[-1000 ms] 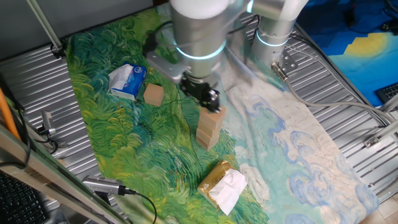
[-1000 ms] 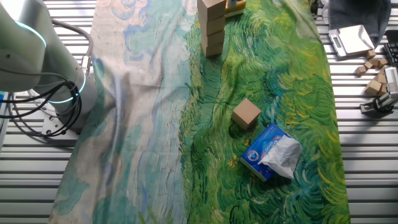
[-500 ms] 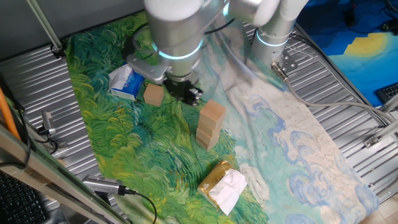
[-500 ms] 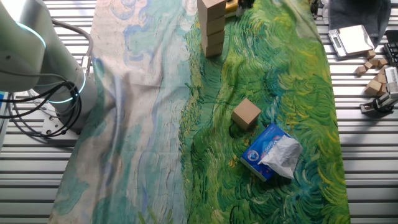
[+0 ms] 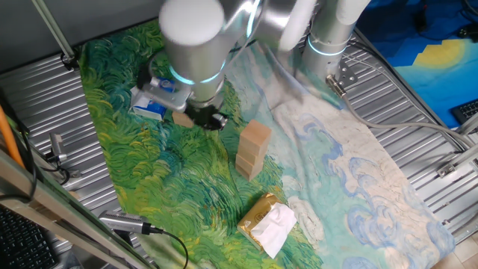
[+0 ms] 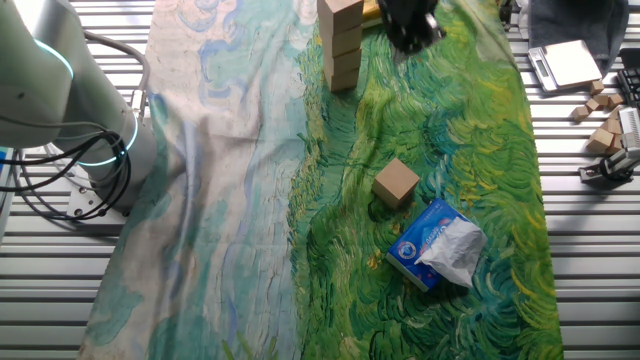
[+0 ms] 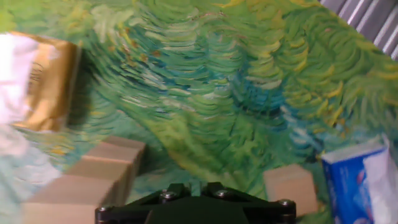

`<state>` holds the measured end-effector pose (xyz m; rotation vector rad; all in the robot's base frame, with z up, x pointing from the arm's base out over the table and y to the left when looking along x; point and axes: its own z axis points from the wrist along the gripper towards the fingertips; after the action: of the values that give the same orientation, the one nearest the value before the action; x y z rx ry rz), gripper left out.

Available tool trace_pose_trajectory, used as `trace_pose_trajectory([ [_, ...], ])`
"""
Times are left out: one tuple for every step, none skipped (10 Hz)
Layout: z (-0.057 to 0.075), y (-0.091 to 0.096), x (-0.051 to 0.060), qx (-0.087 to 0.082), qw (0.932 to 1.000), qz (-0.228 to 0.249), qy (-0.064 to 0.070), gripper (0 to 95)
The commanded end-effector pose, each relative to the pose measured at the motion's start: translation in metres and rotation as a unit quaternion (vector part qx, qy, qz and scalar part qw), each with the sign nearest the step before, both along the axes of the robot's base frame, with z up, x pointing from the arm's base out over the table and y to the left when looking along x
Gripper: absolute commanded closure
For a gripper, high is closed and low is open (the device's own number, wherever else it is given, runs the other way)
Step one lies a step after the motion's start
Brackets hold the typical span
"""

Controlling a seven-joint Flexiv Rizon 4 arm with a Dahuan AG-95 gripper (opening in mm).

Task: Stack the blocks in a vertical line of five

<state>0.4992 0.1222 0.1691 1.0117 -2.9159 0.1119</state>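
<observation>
A stack of light-brown wooden blocks point(image 5: 252, 149) stands upright in the middle of the painted cloth, tall and slightly uneven. It also shows in the other fixed view point(image 6: 340, 45) and at the lower left of the hand view point(image 7: 87, 180). One loose block point(image 6: 396, 183) lies on the green part, partly hidden behind my hand in one fixed view point(image 5: 181, 117), and it shows in the hand view point(image 7: 291, 190). My gripper point(image 5: 207, 119) hangs empty and nearly closed between the stack and the loose block, clear of both. It shows in the other fixed view point(image 6: 408, 28). Its fingertips show at the bottom edge of the hand view.
A blue-and-white soft packet point(image 6: 437, 243) lies just beyond the loose block. A yellow-and-white wrapped packet point(image 5: 267, 222) lies near the cloth's front edge. Small wooden pieces point(image 6: 603, 120) and a scale sit off the cloth on the ribbed metal table point(image 5: 418, 149).
My gripper has let go of the top block of the stack and moved away from it toward the loose block. The stack stays standing.
</observation>
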Motion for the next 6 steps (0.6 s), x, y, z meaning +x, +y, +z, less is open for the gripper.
trace_pose_trajectory([
  [-0.018,-0.006,0.005,0.007,0.9998,0.014,-0.007,95.0],
  [-0.023,-0.006,0.007,0.009,0.9996,0.027,-0.005,95.0],
  [-0.025,-0.005,0.008,0.012,0.9994,0.032,-0.004,95.0],
  [-0.025,-0.002,0.010,0.015,0.9990,0.043,-0.003,95.0],
  [-0.025,0.000,0.011,0.013,0.9986,0.051,0.001,95.0],
  [-0.025,0.006,0.014,0.013,0.9975,0.069,0.003,95.0],
])
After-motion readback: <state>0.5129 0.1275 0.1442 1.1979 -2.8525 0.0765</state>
